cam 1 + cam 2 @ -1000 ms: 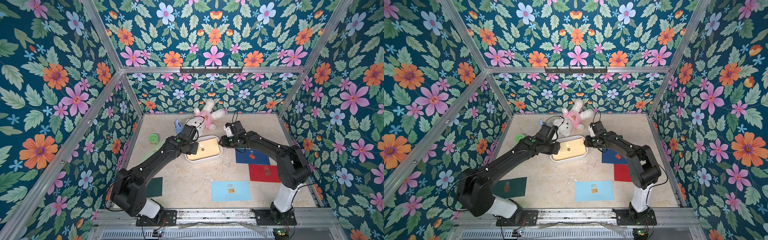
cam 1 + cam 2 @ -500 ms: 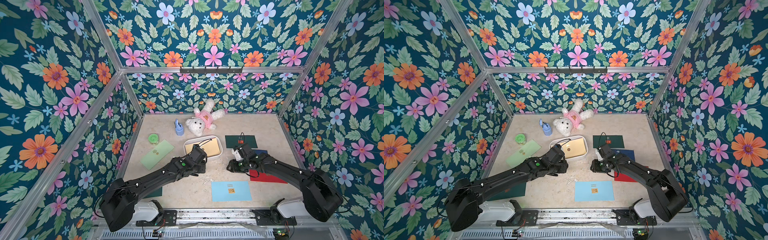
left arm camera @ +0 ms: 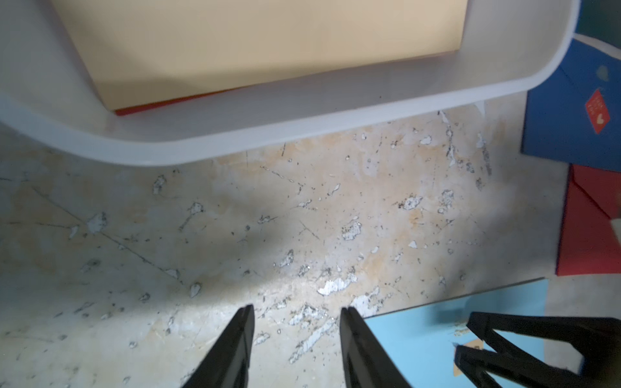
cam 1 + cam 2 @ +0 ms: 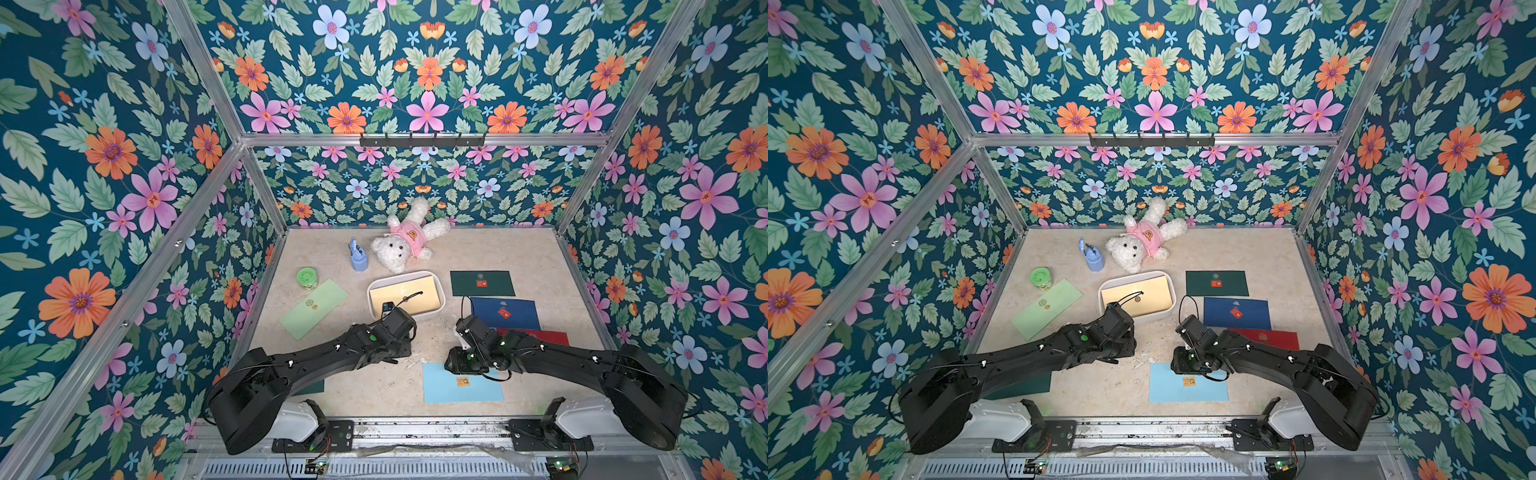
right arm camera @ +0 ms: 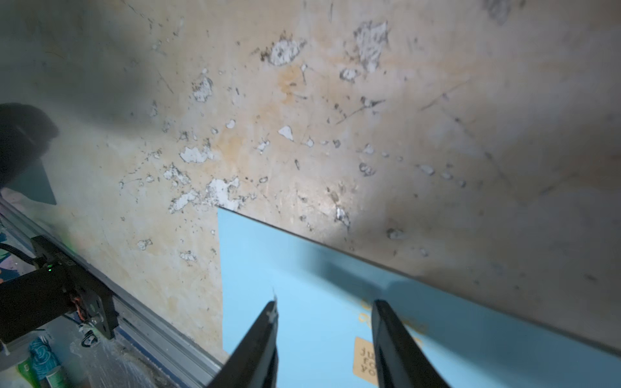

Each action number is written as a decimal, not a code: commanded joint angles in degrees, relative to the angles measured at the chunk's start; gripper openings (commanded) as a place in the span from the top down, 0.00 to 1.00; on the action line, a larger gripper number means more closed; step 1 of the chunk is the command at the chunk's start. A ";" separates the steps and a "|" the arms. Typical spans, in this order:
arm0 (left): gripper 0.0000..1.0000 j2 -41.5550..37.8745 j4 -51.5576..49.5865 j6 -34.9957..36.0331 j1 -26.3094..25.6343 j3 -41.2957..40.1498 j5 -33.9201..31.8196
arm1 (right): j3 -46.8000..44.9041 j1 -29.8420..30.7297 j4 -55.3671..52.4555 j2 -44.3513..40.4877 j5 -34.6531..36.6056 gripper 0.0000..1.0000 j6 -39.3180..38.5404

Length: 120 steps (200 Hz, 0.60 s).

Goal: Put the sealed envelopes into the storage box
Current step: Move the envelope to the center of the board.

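The white storage box holds a yellow envelope with a red edge showing under it. On the floor lie sealed envelopes: light green, dark green, navy, red, light blue. Another dark green one is mostly hidden under the left arm. My left gripper is open over bare floor just in front of the box. My right gripper is open and empty above the light blue envelope's far edge.
A white teddy bear in a pink shirt, a small blue toy and a green-lidded jar sit toward the back and left. A metal rail runs along the near edge. Floral walls enclose three sides.
Both arms have drawn back from the box toward the near side. The yellow envelope stays in the box. The right gripper now hangs over the light blue envelope.
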 commanded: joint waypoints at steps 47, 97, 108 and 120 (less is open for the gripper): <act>0.50 2.42 -1.20 -1.83 -0.03 1.84 -0.71 | -1.21 0.45 5.30 3.56 4.15 0.52 4.40; 0.50 3.44 -0.67 -3.09 0.00 1.76 2.59 | 3.04 -0.52 7.95 10.78 8.09 0.53 5.57; 0.50 3.39 -0.33 -3.36 0.00 1.55 4.00 | 3.35 -1.00 8.53 11.62 8.09 0.53 5.60; 0.50 3.36 0.72 -4.17 0.00 0.86 5.81 | 3.68 -1.72 8.48 12.16 8.18 0.53 5.54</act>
